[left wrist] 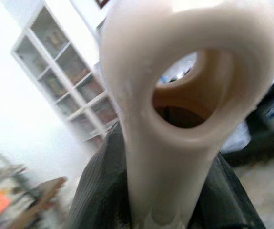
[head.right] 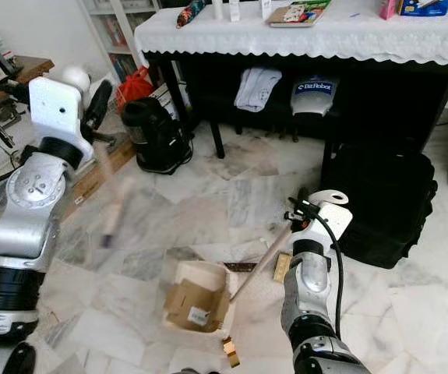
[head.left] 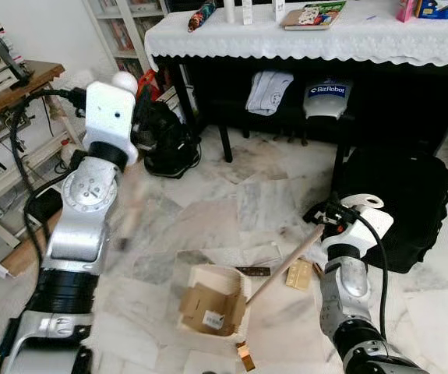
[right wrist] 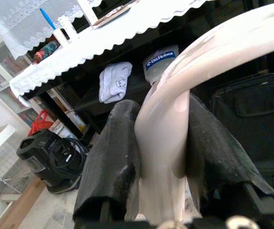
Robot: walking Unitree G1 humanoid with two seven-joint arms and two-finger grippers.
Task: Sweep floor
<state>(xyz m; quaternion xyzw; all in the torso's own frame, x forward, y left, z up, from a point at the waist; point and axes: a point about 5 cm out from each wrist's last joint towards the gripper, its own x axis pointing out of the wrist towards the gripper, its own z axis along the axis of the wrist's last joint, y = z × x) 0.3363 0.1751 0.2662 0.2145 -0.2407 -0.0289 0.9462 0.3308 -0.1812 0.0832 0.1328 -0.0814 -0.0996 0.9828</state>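
At the left of the frame, my left gripper point(left wrist: 165, 210) has its jaws clamped on the looped end of a cream broom handle point(left wrist: 184, 95), blurred over the marble floor point(head.left: 270, 195). Low at centre, a cream dustpan point(head.left: 212, 300) holds cardboard scraps point(head.left: 204, 308). Right of it, my right gripper point(right wrist: 163, 171) clasps the dustpan handle point(head.left: 286, 265). Along the top runs a white-draped tabletop point(head.left: 301, 39).

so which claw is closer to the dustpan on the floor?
Right. The right claw sits just up and to the right of the dustpan; the left claw is raised high, far off to its left.
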